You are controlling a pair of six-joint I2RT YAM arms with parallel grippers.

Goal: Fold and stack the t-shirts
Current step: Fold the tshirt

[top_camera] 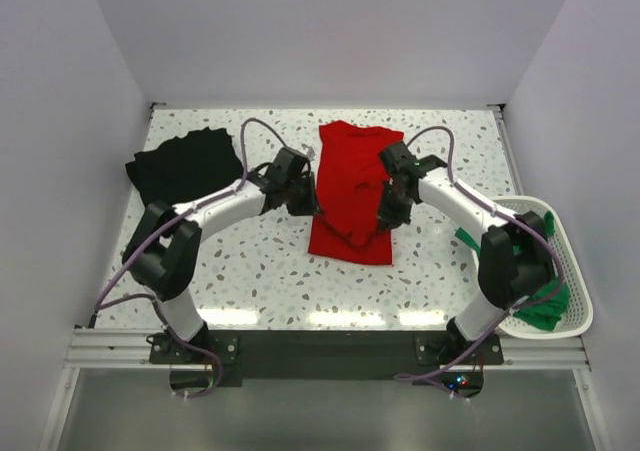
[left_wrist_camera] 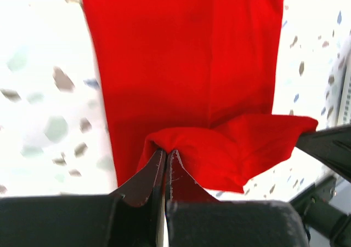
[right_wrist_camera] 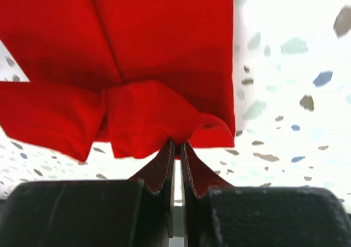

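Bright red cloth t-shirt (top_camera: 352,171) lies mid white speckled bench (top_camera: 260,271), folded narrow. L hand (left_wrist_camera: 166,151) & R hand (right_wrist_camera: 176,143) each clamp tight on its bunched edge, L side & R side.

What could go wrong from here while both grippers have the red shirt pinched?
The left gripper and right gripper each hold only a small bunched fold of the red shirt, so cloth could slip out mid-fold. Uneven arm travel would likely skew the fold. The green shirt spills over the basket beside the right arm and might snag.
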